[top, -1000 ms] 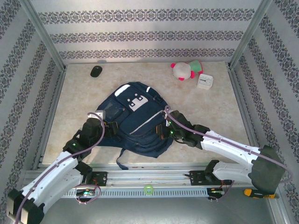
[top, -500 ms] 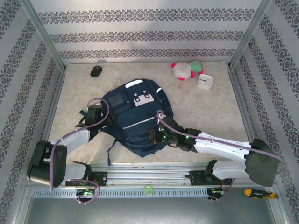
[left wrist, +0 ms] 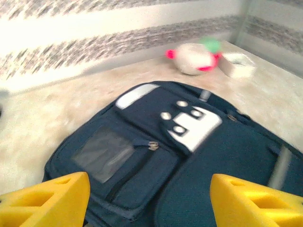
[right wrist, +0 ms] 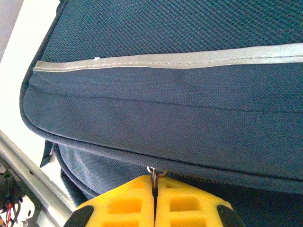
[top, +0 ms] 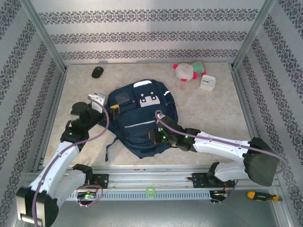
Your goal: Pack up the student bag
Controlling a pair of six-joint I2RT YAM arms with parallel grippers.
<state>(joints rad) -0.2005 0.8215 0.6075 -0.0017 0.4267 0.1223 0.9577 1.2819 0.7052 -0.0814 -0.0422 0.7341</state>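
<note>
The student bag (top: 142,118), dark navy with white stripes and a white buckle patch, lies flat in the middle of the table. My left gripper (top: 107,103) hovers at the bag's upper left corner. In the left wrist view it (left wrist: 151,208) is open, its yellow fingers (left wrist: 45,203) wide apart over the front pocket (left wrist: 137,175), with nothing between them. My right gripper (top: 158,136) sits at the bag's near edge. In the right wrist view it (right wrist: 154,189) is shut on a small metal zip pull (right wrist: 153,174) just below a reflective stripe (right wrist: 180,59).
A pink, white and green plush toy (top: 188,71) and a small white square clock (top: 207,82) lie at the back right. A black mouse (top: 97,72) lies at the back left. Metal posts and patterned walls close in the table. A screwdriver (top: 262,195) lies beyond the near rail.
The bag has turned and slid back and its front pocket still faces straight up. My left gripper let go, opened wider and drew off to the bag's upper left. The right gripper moved left.
</note>
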